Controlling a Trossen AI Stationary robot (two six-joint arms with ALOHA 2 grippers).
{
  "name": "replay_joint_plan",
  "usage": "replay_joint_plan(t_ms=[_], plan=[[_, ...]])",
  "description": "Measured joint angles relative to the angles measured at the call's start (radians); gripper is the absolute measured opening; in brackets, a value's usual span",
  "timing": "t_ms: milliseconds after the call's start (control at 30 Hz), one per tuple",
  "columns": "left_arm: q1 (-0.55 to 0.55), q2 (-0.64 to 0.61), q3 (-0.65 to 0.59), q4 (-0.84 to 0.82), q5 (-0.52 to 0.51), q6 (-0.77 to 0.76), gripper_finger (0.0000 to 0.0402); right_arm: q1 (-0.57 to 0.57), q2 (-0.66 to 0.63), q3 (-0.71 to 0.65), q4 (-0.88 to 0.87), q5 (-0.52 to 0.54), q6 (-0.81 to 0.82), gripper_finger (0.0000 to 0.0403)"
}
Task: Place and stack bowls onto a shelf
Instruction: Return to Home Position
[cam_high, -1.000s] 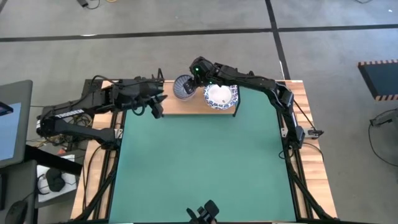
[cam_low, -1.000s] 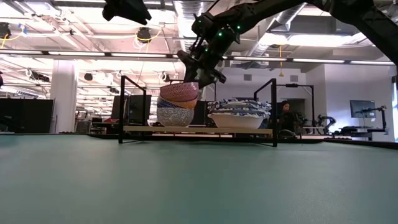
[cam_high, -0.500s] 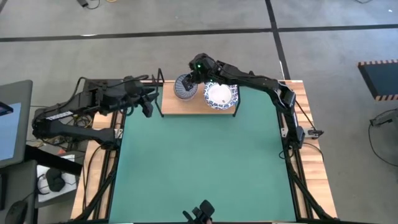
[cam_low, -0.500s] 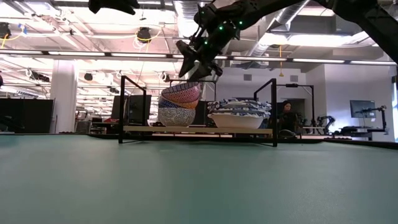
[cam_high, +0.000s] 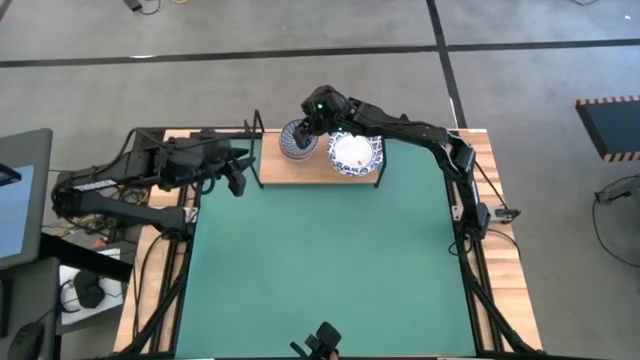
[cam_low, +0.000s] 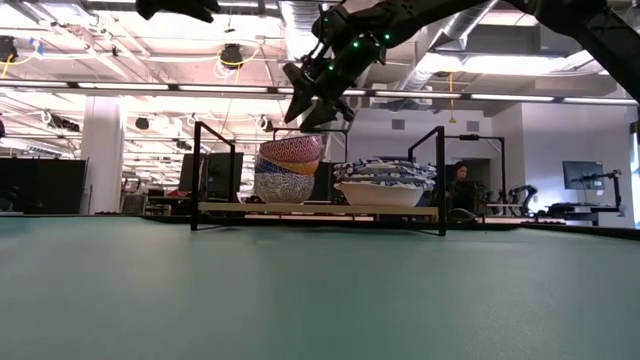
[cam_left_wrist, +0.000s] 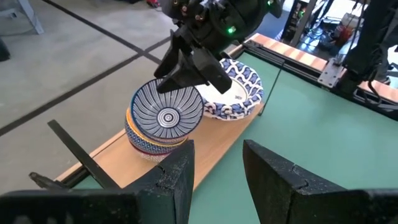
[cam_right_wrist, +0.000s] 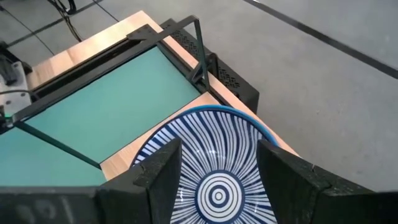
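Note:
The wooden shelf (cam_high: 310, 172) stands at the table's far edge. On its left half sits a stack of small bowls (cam_high: 296, 143), topped by a bowl with blue radial stripes (cam_left_wrist: 167, 114). A stack of wide white bowls with blue rims (cam_high: 356, 155) sits beside it. My right gripper (cam_low: 318, 101) hovers open just above the small stack (cam_low: 290, 170), touching nothing. In the right wrist view the striped bowl (cam_right_wrist: 217, 177) lies below its spread fingers. My left gripper (cam_high: 236, 172) is open, left of the shelf and well above the table.
Black wire uprights (cam_low: 196, 172) stand at the shelf's ends (cam_low: 441, 178). The green mat (cam_high: 320, 270) covers the table in front of the shelf. The shelf's left end (cam_left_wrist: 124, 168) beside the small stack is bare wood.
My right gripper has let go of the top small bowl and risen a little above the stack; the bowl has settled level on the stack. My left arm has drawn back toward the table's left edge, away from the shelf.

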Motion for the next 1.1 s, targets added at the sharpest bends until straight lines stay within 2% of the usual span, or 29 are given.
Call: replay_joint_plan(t_ms=[233,467,800,1100], plan=[[-0.056,0.0,0.0,-0.01,-0.064,-0.017,0.0121,0.001,0.0,0.0,0.0,0.0,-0.005,0.0233],[-0.084,0.003,0.0,-0.007,-0.076,-0.03,0.0121,0.007,0.0,0.0,0.007,0.0,-0.009,0.0233],[-0.171,0.019,0.0,0.088,-0.107,0.025,0.0121,0.007,0.0,0.0,0.027,0.001,-0.042,0.0233],[-0.175,0.023,0.0,0.088,-0.115,0.057,0.0121,0.007,0.0,0.0,0.064,-0.003,-0.081,0.0233]])
